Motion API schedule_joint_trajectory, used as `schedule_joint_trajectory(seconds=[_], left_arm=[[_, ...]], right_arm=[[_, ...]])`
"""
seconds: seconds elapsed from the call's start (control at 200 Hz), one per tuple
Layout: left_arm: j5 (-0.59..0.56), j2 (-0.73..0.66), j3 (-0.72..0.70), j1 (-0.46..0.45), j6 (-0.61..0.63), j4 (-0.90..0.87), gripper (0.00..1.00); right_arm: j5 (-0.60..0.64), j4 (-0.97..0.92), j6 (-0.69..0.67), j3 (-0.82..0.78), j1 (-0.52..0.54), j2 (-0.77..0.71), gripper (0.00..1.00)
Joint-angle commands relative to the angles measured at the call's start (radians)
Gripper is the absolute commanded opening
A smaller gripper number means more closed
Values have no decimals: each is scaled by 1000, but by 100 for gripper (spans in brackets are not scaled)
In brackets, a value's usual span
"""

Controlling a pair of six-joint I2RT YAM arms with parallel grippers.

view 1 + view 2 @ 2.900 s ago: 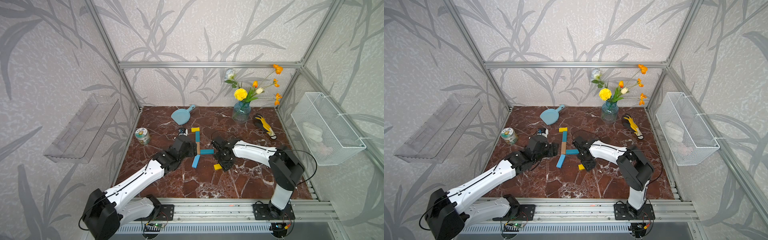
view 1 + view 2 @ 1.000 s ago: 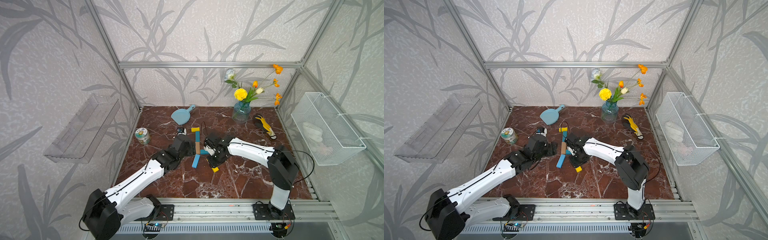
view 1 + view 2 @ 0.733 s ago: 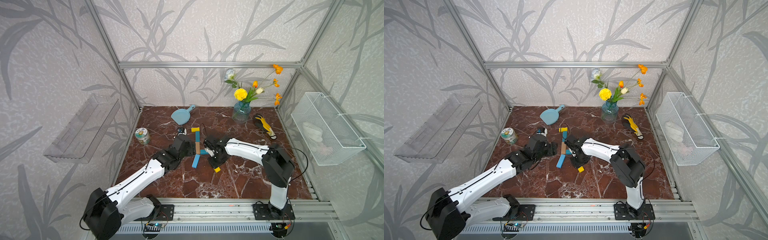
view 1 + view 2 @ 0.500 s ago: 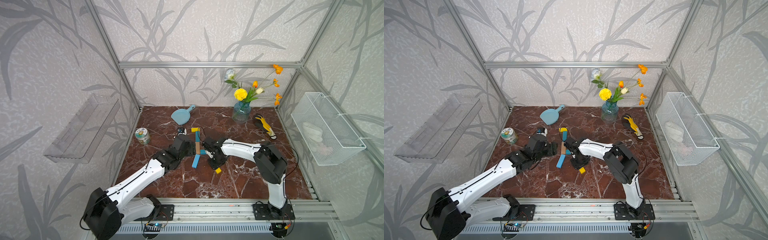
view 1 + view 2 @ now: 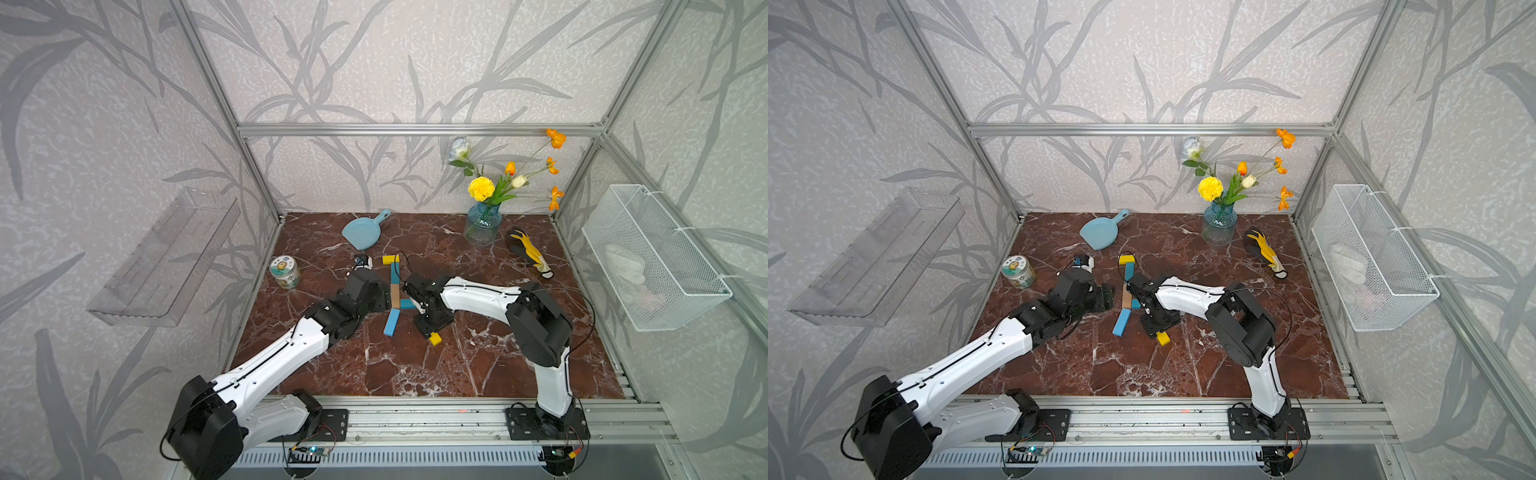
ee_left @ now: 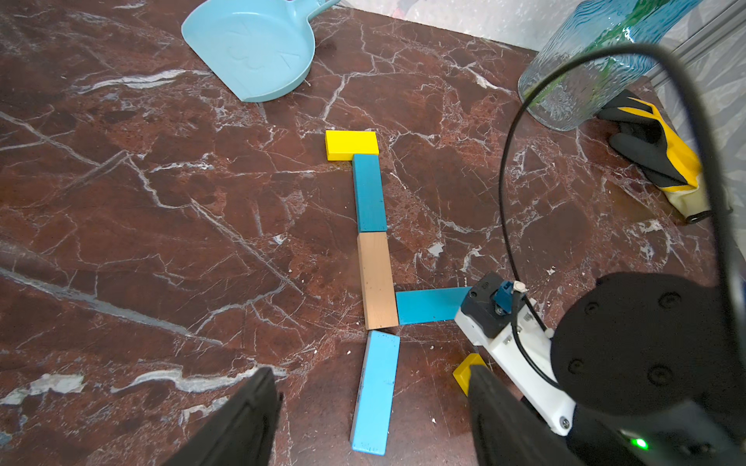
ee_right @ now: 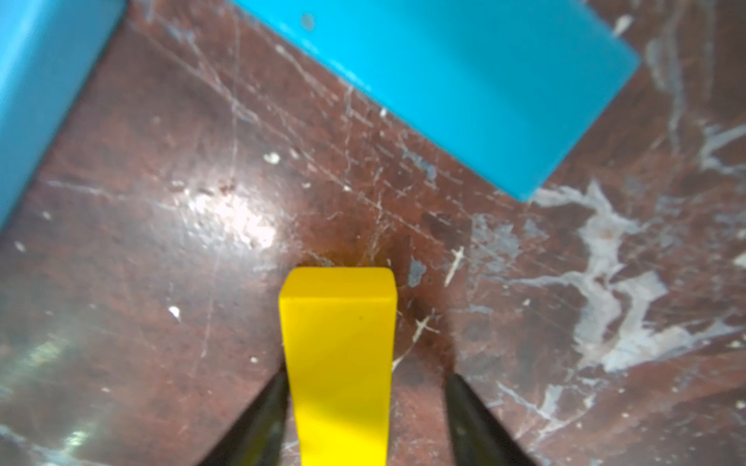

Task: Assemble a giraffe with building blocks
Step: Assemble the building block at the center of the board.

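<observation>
Top views: wire basket (image 5: 681,309) on the side wall, white bundle (image 5: 625,266) inside; glass vase (image 5: 482,226) with flowers (image 5: 482,189); clear wall tray (image 5: 166,257); can (image 5: 1018,272), label too small to read.
Left wrist: giraffe (image 6: 375,278) flat on marble table (image 6: 161,242), mid-table; left gripper (image 6: 369,371) spread wide.
Right wrist: right gripper (image 7: 367,375) parted around yellow bar (image 7: 339,343), one finger touching, gap at the other; bar apart from teal body (image 7: 464,92).

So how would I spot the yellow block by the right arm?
On the red-brown marble tabletop, find the stick figure of coloured blocks near the middle. Near the end of its sideways teal block, inside the open right tool, lies a yellow bar. Unlike the short yellow block capping the figure's far end, it touches no other block.
</observation>
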Motion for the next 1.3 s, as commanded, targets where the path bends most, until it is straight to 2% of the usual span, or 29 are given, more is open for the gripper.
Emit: schedule_joint_trajectory(seconds=[0.0,0.055,0.35,0.975,1.06,1.135,1.295], left_arm=[[7,9,11,4,0,8,76],[9,12,13,5,0,9,76],[18,6,16,6,3,10,76],[12,-1,10,7,4,6,76],[11,-2,9,7,5,7,76],[12,-1,8,6,6,7,76],[11,-1,9,8,7,6,76]], right_arm=[[25,-23,10,-25,14,-64,50],[25,-24,16,-31,14,-72,46],[31,-16,29,-15,15,-55,42],[1,-6,22,-10,17,-7,42],[8,-5,25,-6,17,-2,40],[20,-10,31,0,16,4,32],[36,-12,39,14,16,12,31]])
